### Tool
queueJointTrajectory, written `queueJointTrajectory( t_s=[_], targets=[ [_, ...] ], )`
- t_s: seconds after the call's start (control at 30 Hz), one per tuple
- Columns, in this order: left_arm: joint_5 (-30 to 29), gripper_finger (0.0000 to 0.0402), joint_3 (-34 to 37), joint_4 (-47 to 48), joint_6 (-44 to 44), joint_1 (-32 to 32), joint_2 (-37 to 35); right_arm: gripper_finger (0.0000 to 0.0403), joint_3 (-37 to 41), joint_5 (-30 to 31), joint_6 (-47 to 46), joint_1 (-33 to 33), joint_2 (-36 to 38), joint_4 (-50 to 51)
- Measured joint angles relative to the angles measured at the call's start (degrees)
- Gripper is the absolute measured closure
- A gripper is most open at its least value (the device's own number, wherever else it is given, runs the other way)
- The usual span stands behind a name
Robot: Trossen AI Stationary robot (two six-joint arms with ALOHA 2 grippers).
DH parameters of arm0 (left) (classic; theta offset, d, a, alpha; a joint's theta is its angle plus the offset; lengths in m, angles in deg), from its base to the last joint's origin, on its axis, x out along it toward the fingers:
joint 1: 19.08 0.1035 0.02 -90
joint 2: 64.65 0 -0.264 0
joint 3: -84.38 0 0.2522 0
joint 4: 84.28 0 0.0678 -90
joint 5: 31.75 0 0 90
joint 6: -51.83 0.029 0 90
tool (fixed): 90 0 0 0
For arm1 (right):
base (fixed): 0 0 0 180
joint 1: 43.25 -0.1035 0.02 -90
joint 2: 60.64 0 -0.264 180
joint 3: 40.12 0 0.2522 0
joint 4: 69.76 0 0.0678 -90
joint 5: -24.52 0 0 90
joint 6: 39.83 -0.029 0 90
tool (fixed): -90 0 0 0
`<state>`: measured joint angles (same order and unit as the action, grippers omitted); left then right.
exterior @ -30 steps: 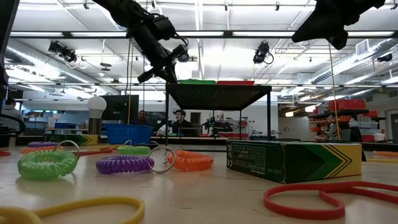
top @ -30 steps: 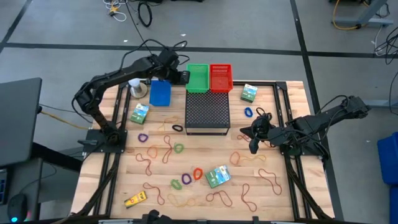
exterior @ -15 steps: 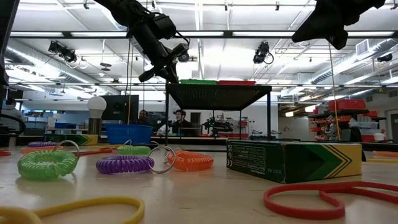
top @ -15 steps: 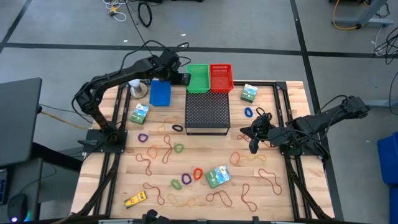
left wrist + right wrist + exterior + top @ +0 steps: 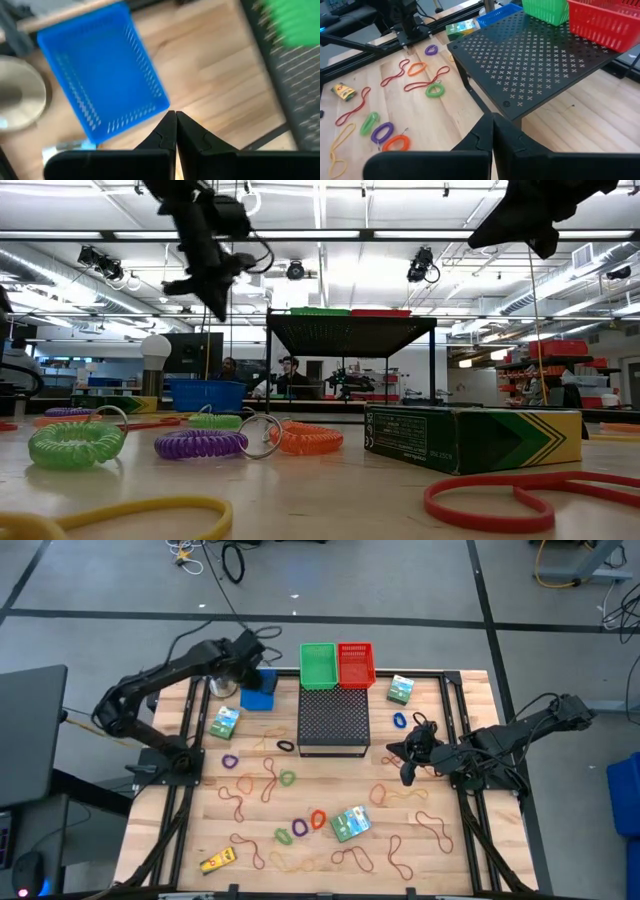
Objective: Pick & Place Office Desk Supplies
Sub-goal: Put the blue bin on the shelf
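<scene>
- The bench (image 5: 455, 855) is pale wooden planking with dark rails along both sides.
- A black perforated stand (image 5: 333, 722) sits at the rear centre, and a blue basket (image 5: 257, 692) lies left of it.
- Three green printed boxes rest on the wood: rear left (image 5: 225, 722), rear right (image 5: 400, 690), front centre (image 5: 350, 823).
- Rubber bands (image 5: 435, 824) and coloured coil rings (image 5: 299, 828) lie scattered across the front.
- A small yellow item (image 5: 217, 861) lies front left.

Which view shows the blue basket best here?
The left wrist view: the blue basket fills much of the picture, open side toward the camera, with nothing visible inside. The high view shows it small, partly under the left arm. The low view shows only its side wall. The right wrist view catches a corner.
</scene>
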<state>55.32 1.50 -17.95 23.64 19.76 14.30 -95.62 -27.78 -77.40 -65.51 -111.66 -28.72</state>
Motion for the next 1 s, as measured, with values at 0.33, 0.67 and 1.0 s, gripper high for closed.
queueJointTrajectory(
  t_s=[0.33,0.67,1.0],
  targets=[
    [-4.9,0.0341,14.8,-3.4,-8.3,1.4,-4.5,0.0398,0.0,0.1,-1.0,0.0,0.0,0.0],
    [-7.8,0.0253,21.3,-10.0,-16.2,6.8,-3.2,0.0398,0.0,0.2,-1.2,0.0,0.0,-0.9],
    [-6.1,0.0267,24.5,-18.2,-13.2,11.2,-0.2,0.0398,0.0,0.2,-2.3,0.0,0.0,-1.0]
  ],
)
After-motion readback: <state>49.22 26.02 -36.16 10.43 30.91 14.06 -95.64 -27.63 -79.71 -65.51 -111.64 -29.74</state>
